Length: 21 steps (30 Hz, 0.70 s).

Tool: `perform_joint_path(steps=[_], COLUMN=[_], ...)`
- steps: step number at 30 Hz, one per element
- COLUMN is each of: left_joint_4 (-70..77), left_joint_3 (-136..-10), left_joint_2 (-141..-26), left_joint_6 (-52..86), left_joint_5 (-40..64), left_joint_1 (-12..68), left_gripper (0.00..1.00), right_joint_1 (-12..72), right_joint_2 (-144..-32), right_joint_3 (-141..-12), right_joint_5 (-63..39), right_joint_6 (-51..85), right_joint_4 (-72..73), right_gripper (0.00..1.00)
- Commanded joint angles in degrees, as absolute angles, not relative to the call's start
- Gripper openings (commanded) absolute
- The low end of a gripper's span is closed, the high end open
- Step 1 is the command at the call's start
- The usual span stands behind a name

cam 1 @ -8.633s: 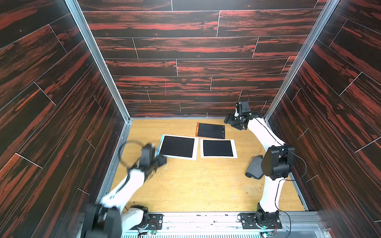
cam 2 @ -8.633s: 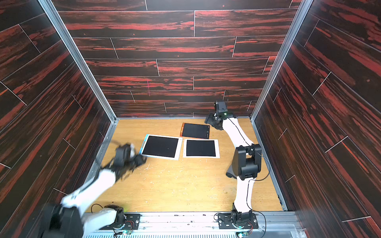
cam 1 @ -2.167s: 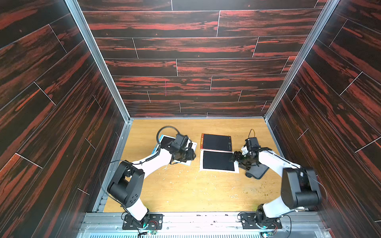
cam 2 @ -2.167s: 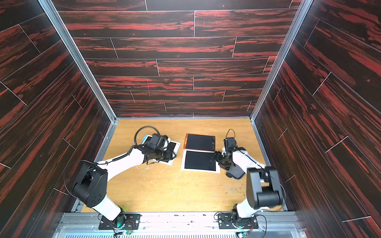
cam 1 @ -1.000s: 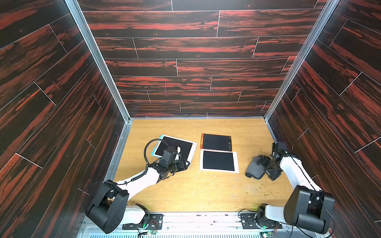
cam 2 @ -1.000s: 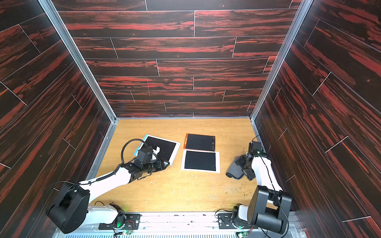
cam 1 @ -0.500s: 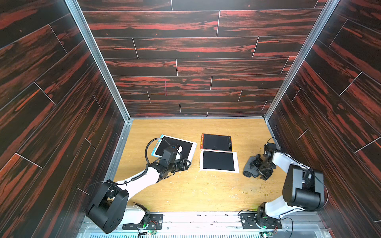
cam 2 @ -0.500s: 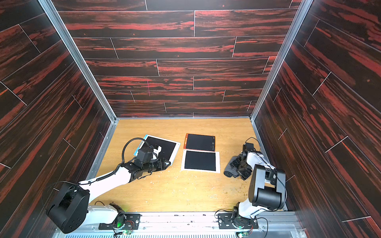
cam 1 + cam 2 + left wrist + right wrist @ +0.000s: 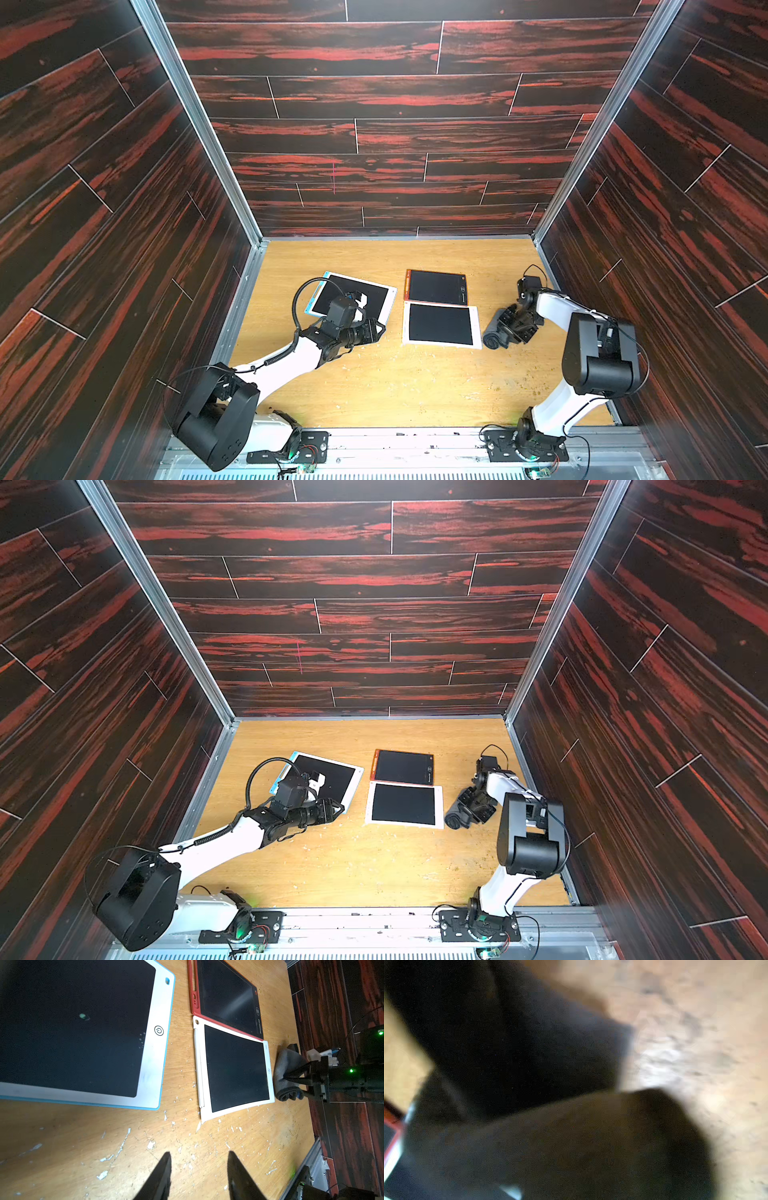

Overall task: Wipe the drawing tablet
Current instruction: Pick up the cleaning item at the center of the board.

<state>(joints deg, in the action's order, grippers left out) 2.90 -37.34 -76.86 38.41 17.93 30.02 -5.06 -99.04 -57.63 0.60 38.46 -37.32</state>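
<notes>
Three drawing tablets lie on the wooden table: a blue-edged one (image 9: 376,295) (image 9: 341,779) (image 9: 72,1043) with a pale spot on its dark screen, a red one (image 9: 436,286) (image 9: 226,997) behind, and a white one (image 9: 440,324) (image 9: 403,805) (image 9: 234,1068). A rolled grey cloth (image 9: 492,334) (image 9: 454,816) (image 9: 284,1059) lies just right of the white tablet. My right gripper (image 9: 509,328) (image 9: 287,1077) pinches a fold of it; the cloth (image 9: 529,1043) fills the blurred right wrist view. My left gripper (image 9: 376,330) (image 9: 199,1155) hovers open and empty over bare wood at the blue-edged tablet's near corner.
White flecks and scratches dot the table (image 9: 415,382) in front of the tablets. Dark panelled walls close in the left, back and right sides. A metal rail (image 9: 415,440) with the arm bases runs along the front edge.
My right gripper has swung in over the cloth and its jaws have closed on it. The cloth sits slightly nearer the white tablet. The left arm has moved sideways.
</notes>
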Motion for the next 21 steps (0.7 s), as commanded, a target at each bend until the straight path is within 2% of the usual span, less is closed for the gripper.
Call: perform_joint_path(steps=[1, 4, 5, 8, 11, 14, 17, 19, 21], left_joint_4=[1.14, 0.02, -0.24, -1.43, -2.56, -4.45, -5.86, -6.06, -5.89], left_joint_3=[-36.62, -36.62, -36.65, -36.88, -36.99, -37.3, -37.8, -37.89, -37.71], left_joint_2=[-74.15, -73.24, -73.01, -72.44, -71.08, -69.41, -68.5, -68.05, -67.62], left_joint_6=[37.91, 37.79, 37.79, 37.82, 38.25, 37.84, 36.92, 36.63, 36.74], left_joint_5=[16.72, 16.45, 16.39, 16.54, 16.79, 16.15, 15.06, 14.61, 14.33], left_joint_1=[30.23, 30.22, 30.21, 30.2, 30.15, 30.15, 30.17, 30.15, 30.15], left_gripper=[0.45, 0.45, 0.45, 0.45, 0.45, 0.45, 0.46, 0.46, 0.46], right_joint_1=[-5.38, -5.45, -5.5, -5.58, -5.47, -5.49, -5.33, -1.84, 3.17], right_joint_2=[-104.01, -103.11, -102.67, -98.86, -89.45, -77.72, -70.27, -68.33, -67.64], right_joint_3=[-54.75, -54.31, -54.44, -55.65, -56.37, -54.54, -51.14, -48.26, -46.73], right_joint_5=[5.34, 4.93, 4.39, 4.17, 2.36, -9.11, -30.61, -43.19, -51.14], right_joint_6=[38.16, 38.58, 38.91, 39.8, 38.87, 35.21, 34.59, 38.35, 41.05], right_joint_4=[-37.18, -36.52, -36.44, -37.06, -36.0, -28.86, -18.86, -10.58, -3.76], right_gripper=[0.2, 0.02, 0.0, 0.0, 0.0, 0.0, 0.0, 0.0, 0.0])
